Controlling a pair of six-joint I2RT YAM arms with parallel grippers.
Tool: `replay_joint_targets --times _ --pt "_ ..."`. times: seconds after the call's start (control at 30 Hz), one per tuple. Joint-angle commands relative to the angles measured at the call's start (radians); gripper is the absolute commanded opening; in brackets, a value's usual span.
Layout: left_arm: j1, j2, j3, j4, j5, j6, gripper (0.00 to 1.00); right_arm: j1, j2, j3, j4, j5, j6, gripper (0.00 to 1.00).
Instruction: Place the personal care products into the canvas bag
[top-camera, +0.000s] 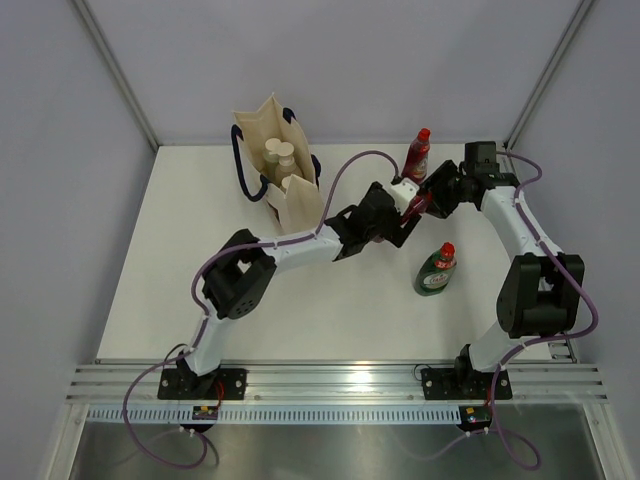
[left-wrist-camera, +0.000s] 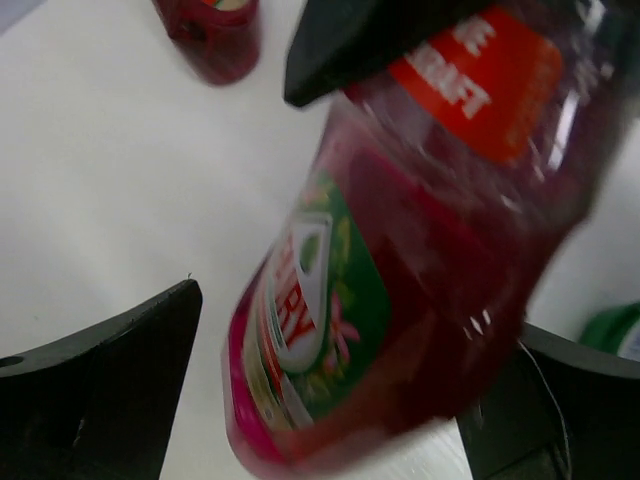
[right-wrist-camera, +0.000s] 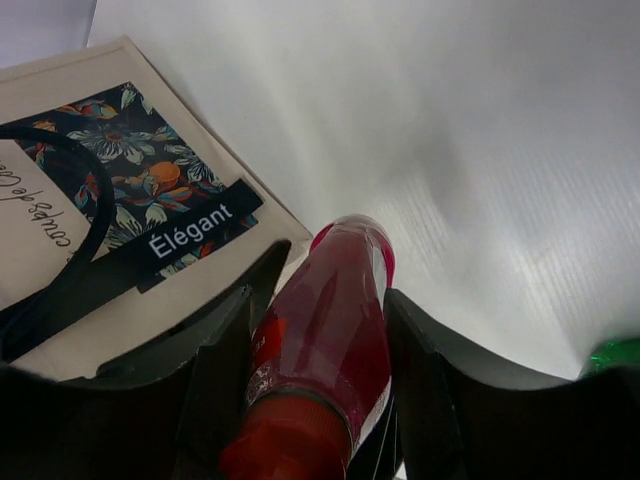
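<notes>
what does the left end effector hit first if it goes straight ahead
Probably the tilted red bottle, sitting between its open fingers, clamped by the right end effector.

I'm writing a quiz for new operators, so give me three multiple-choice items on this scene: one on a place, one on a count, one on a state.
1. The whitish caps are: A. inside the bag; B. on the bare table; C. in a gripper.
2. How many red bottles show from above? A. one; B. two; C. four.
3. The right gripper is: A. open; B. out of view; C. shut on a red bottle.

Key: A, the caps show in the bag's open top. B, one red bottle stands at the back and the held bottle is between the arms. C, the wrist view shows its fingers pressed against both sides of the held bottle.
</notes>
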Motion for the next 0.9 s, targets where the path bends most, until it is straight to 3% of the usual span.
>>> replay_joint_targets --times 0.0,0.1,0.13,0.17,0.27,0.33,0.37,0.43,0.47,0.57,0.6,0.63,0.7,0.87 --pt "0.001 0.023 0.092 0.105 -0.146 0.055 0.98 0.003 -0.084 0.083 0.008 -0.148 0.066 0.00" --pt "0.004 0.023 0.096 0.125 -0.136 0.079 0.78 0.003 -0.081 0.081 -0.017 -0.179 0.063 0.00" --pt "0.004 0.020 0.096 0.128 -0.125 0.082 0.51 0.003 -0.081 0.078 -0.014 -0.185 0.063 0.00" --pt "0.005 0.011 0.096 0.126 -0.107 0.084 0.36 0.002 -0.084 0.077 -0.014 -0.187 0.059 0.00" --pt "0.010 -0.011 0.084 0.117 -0.079 0.088 0.09 0.003 -0.102 0.078 0.003 -0.188 0.046 0.00" --pt "0.018 -0.048 0.057 0.116 -0.065 0.088 0.02 0.003 -0.107 0.090 0.020 -0.200 0.017 0.00" --pt "0.021 -0.063 0.049 0.113 -0.045 0.085 0.00 0.003 -0.107 0.095 0.029 -0.214 -0.028 0.07" --pt "0.036 -0.123 0.009 0.125 -0.027 0.078 0.00 0.003 -0.116 0.095 0.078 -0.271 -0.085 0.31" --pt "0.040 -0.146 -0.005 0.126 -0.007 0.073 0.00 0.003 -0.120 0.095 0.102 -0.304 -0.163 0.48" --pt "0.067 -0.230 -0.048 0.125 0.050 0.055 0.00 0.003 -0.146 0.078 0.181 -0.386 -0.272 0.71" --pt "0.080 -0.250 -0.059 0.125 0.067 0.047 0.00 0.003 -0.154 0.068 0.211 -0.418 -0.296 0.86" --pt "0.087 -0.291 -0.077 0.117 0.082 0.044 0.00 0.002 -0.168 0.066 0.227 -0.441 -0.323 0.92" --pt "0.103 -0.330 -0.092 0.108 0.127 0.030 0.00 0.002 -0.185 0.080 0.245 -0.490 -0.415 1.00" --pt "0.129 -0.471 -0.111 0.045 0.194 0.016 0.00 -0.029 -0.246 0.146 0.224 -0.558 -0.627 0.99"
